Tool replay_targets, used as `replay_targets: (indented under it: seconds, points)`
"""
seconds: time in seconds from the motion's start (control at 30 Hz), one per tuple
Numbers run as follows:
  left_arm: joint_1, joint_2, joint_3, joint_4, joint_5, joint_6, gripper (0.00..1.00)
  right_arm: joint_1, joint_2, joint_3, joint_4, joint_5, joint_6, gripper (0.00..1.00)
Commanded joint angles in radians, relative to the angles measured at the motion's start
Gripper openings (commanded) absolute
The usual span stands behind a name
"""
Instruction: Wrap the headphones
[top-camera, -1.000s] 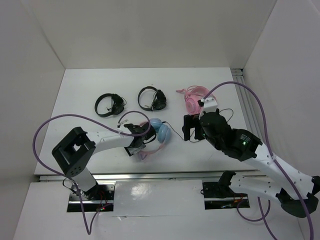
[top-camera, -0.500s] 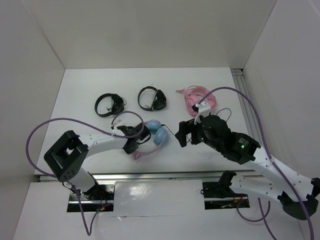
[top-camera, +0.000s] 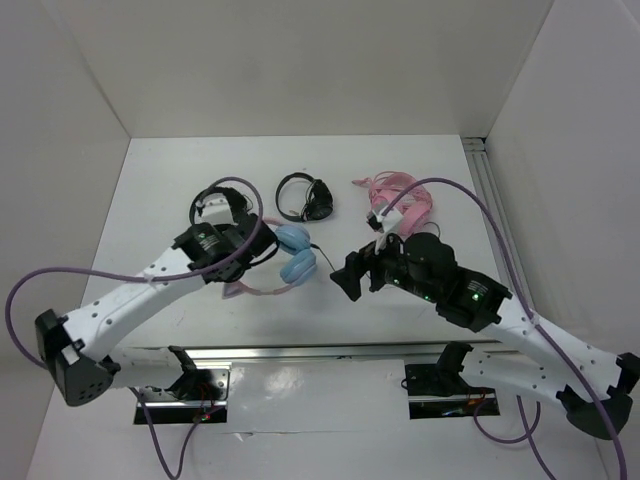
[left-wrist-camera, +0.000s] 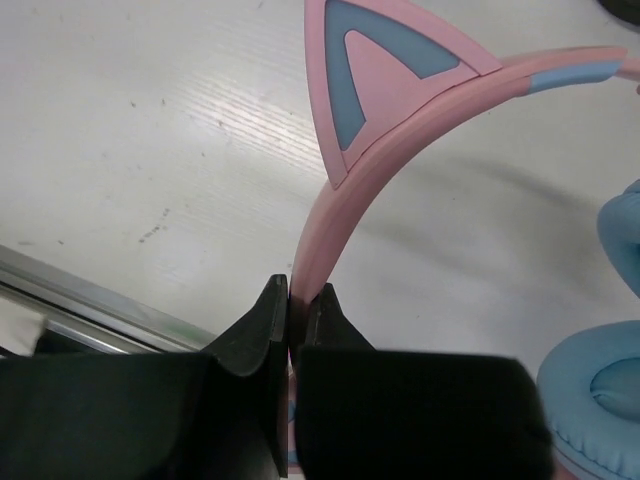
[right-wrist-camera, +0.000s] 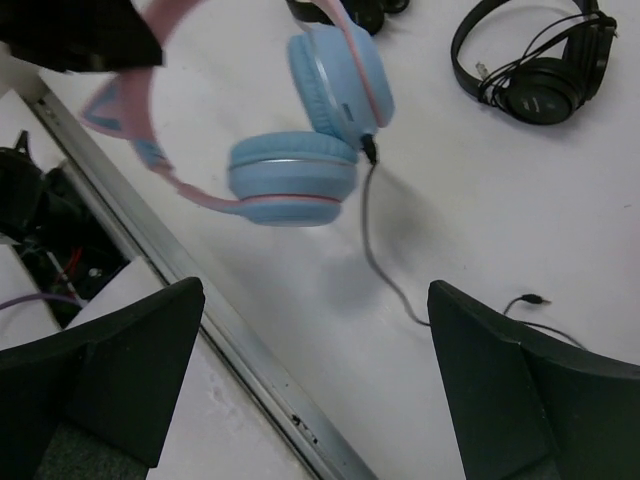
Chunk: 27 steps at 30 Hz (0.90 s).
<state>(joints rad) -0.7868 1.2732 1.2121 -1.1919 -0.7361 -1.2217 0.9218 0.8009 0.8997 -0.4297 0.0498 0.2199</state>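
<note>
Covered and cropped
The left arm (top-camera: 150, 285) hides most of the far-left black headphones (top-camera: 236, 200); the left wrist view's right edge crops the blue cups of the cat-ear headphones (left-wrist-camera: 600, 385).

Left end effector (left-wrist-camera: 290, 298) has clamped the headphones (top-camera: 298, 266) (at the headband (left-wrist-camera: 335, 190)) and drawn them leftward.

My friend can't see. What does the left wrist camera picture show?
The black left gripper is pinched shut on the thin pink headband of the headphones. A pink cat ear with a blue middle sticks up above the grip, and light blue ear cups show at the right edge, with the white table behind.
</note>
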Motion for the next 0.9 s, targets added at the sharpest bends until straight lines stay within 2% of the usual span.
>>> replay_targets:
  seconds: [0.0,0.1,0.17,0.37,0.43,0.53,0.57,0.67,0.73,0.77,0.87]
  points:
    - [-0.003,-0.121,0.093,-0.094,-0.052,0.201,0.0,0.028,0.043,-0.033,0.147,0.085,-0.06,1.0]
    - [0.021,-0.198,0.164,-0.084,0.001,0.298,0.0,0.037,0.052,-0.088,0.259,0.151,-0.06,1.0]
    - [0.035,-0.253,0.225,-0.084,0.047,0.372,0.0,0.037,0.063,-0.122,0.372,0.124,-0.06,1.0]
    - [0.089,-0.287,0.331,-0.124,0.076,0.456,0.0,0.057,0.153,-0.188,0.561,-0.114,-0.094,0.98]
    - [0.11,-0.267,0.351,-0.143,0.076,0.465,0.0,0.066,0.153,-0.206,0.635,-0.149,-0.094,0.97]
    - [0.129,-0.249,0.351,-0.155,0.058,0.465,0.0,0.098,0.14,-0.229,0.684,-0.044,-0.084,0.95]
    - [0.129,-0.248,0.351,-0.155,0.058,0.465,0.0,0.109,0.126,-0.238,0.701,0.088,-0.059,0.95]
    - [0.147,-0.239,0.342,-0.155,0.038,0.465,0.0,0.146,0.045,-0.292,0.784,0.258,-0.022,0.94]
    - [0.159,-0.229,0.342,-0.155,0.026,0.465,0.0,0.158,-0.021,-0.317,0.81,0.205,-0.039,0.94]
    - [0.172,-0.215,0.342,-0.155,0.026,0.465,0.0,0.158,-0.034,-0.317,0.798,0.085,-0.08,0.95]
    - [0.193,-0.193,0.351,-0.134,0.046,0.475,0.0,0.158,-0.01,-0.305,0.711,-0.03,-0.1,0.95]
